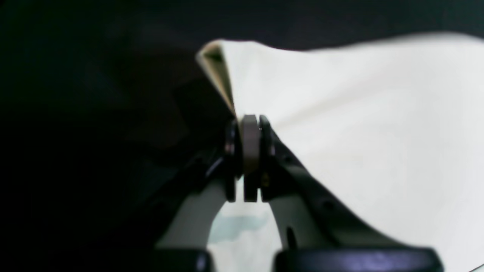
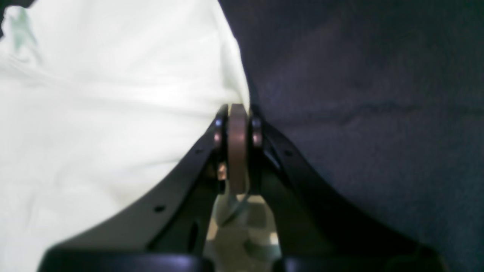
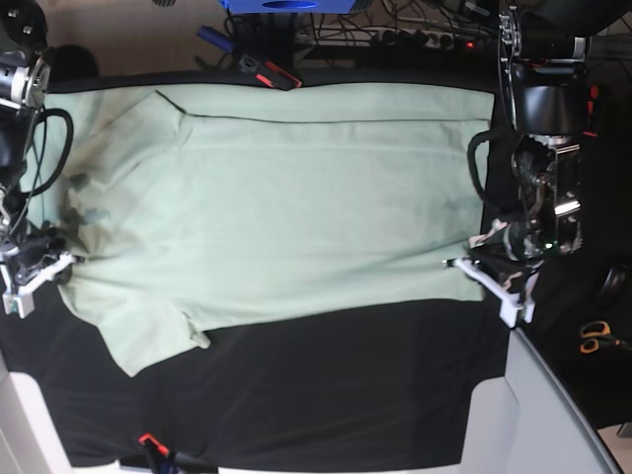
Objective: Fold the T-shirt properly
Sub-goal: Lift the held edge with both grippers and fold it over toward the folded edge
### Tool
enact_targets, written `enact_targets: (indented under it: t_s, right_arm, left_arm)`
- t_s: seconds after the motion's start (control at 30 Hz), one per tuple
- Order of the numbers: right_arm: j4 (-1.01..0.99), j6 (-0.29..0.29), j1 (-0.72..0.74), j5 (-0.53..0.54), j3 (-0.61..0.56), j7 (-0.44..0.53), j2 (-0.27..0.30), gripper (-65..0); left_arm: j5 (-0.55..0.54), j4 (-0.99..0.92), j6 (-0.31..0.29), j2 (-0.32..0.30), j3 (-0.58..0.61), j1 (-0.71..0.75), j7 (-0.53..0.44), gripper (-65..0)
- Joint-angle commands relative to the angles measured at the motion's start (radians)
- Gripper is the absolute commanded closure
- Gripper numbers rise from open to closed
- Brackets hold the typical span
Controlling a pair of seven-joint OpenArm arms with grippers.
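Note:
The pale mint-green T-shirt (image 3: pixel 296 197) lies spread across the black table, its far edge folded over along a straight crease and one sleeve pointing toward the near left. My left gripper (image 3: pixel 458 265) is at the shirt's right edge, shut on the near corner of the cloth. In the left wrist view the jaws of this gripper (image 1: pixel 250 121) pinch a lifted fold of the T-shirt (image 1: pixel 359 113). My right gripper (image 3: pixel 65 262) is at the shirt's left edge, shut on the cloth. Up close, this gripper (image 2: pixel 237 112) clamps the edge of the T-shirt (image 2: pixel 94 113).
A black cloth (image 3: pixel 336 395) covers the table. Orange-handled scissors (image 3: pixel 595 338) lie at the far right. A red-and-black tool (image 3: pixel 267 71), a blue object (image 3: pixel 291 5) and cables sit beyond the far edge. A small red clip (image 3: pixel 150 441) is at the near edge.

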Motion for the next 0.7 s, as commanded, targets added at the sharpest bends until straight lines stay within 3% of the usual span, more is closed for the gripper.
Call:
enact_targets:
  t_s: [0.0,0.23,0.67]
  right_arm:
    - [0.018,0.003,0.025,0.011,0.005,0.021,0.019,0.0]
    - [0.018,0.003,0.0,0.011,0.005,0.012,0.019,0.0]
    - [0.018,0.003,-0.035,0.011,0.005,-0.001,0.013,0.0]
  left_arm:
    - [0.004,0.03,0.004,-0.017,-0.016,-0.02,0.012,0.0]
    - [0.007,0.08,0.004,-0.054,-0.03,0.023,0.051,0.0]
    - [0.008,0.077,0.004,-0.044,-0.027,0.069,0.046,0.0]
